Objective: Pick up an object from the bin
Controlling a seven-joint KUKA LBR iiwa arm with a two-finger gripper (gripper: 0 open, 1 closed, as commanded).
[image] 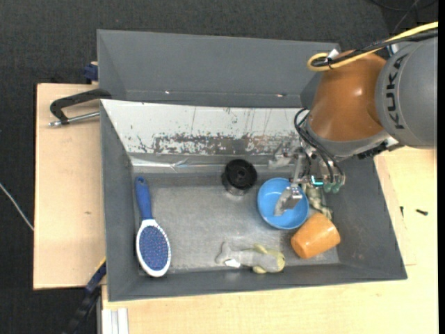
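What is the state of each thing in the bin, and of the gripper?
blue bowl: upright, open side up.
gripper: low over the bowl's right part.
orange cup: on its side, beside the bowl.
blue brush: lying flat, bristles up.
black cap: resting near the back wall.
pale toy: lying at the front.

Arm [348, 103] from right, wrist [314, 164] pointing down

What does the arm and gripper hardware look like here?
Grey arm link with dark KUKA lettering. A glossy orange, dome-shaped cover sits on the wrist, with a yellow cable looped over it and black cables below it. The gripper is small, silvery metal with a teal spot.
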